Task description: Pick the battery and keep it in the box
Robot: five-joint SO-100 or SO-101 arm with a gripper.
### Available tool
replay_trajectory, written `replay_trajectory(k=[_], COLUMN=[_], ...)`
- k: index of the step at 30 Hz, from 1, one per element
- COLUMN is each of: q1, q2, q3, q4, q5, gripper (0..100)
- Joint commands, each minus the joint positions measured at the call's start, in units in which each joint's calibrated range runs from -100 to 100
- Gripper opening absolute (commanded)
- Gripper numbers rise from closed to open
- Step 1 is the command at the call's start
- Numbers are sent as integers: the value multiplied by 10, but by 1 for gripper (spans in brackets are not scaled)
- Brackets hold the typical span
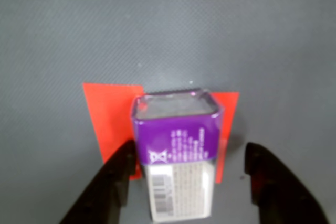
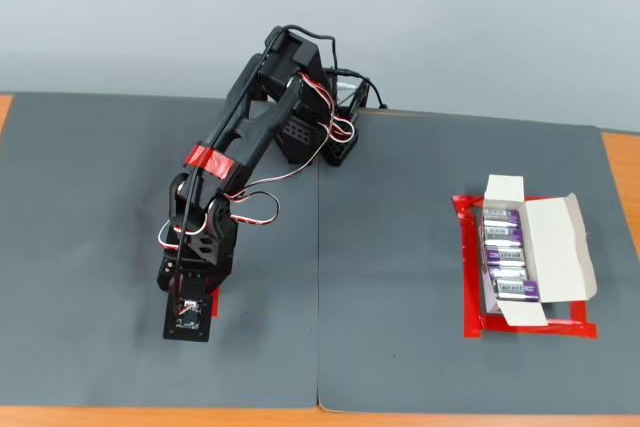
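While our gripper [image 1: 186, 182] stands spread around the battery [image 1: 177, 153] on the red patch [image 1: 113, 119], seemingly untouched, we should center, then squeeze evenly.

Wrist cam: rides arm, looks down close at grey mat [image 1: 262, 35], fingers at near edge.
Fixed cam: high front, wide, whole mat.
Shared: patch under gripper [image 2: 190, 322], left-near.

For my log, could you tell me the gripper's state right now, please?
Gripper: open, its fingers either side of the battery, with a gap at the right finger; nothing gripped.
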Motion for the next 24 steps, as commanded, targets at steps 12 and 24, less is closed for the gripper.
replay_trajectory(k=[12, 24], q1=[2, 2], q2=[-2, -26], q3=[-14, -19], q4=[4, 7], q5=[-2, -2], gripper=[2, 2])
